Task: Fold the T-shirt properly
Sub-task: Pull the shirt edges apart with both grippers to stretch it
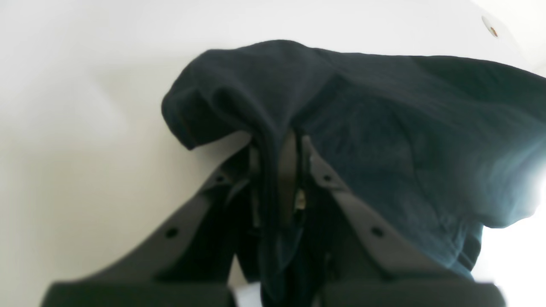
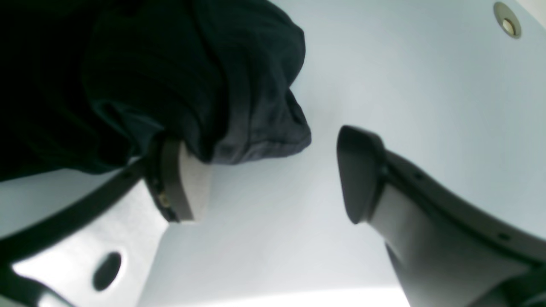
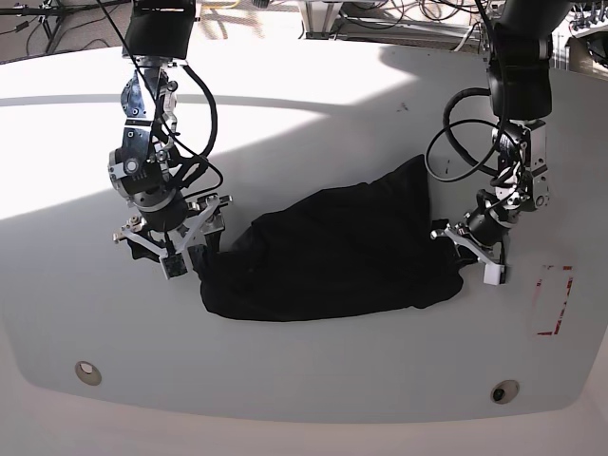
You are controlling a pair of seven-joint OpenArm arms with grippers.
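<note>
Lying crumpled on the white table (image 3: 313, 380): large plain black T-shirt (image 3: 332, 252) | left gripper (image 1: 279, 170) clamped on a cloth fold between its fingers | right gripper (image 2: 273, 179) spread wide, holding nothing, cloth draped over one finger (image 2: 181, 183)

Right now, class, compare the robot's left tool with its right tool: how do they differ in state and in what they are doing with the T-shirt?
1. The left tool is shut, while the right tool stands wide open.
2. The left tool pinches a fold of the T-shirt between its fingers; the right tool holds nothing, with cloth only draped over one finger.

Both hover at opposite ends of the shirt above the white table.
</note>
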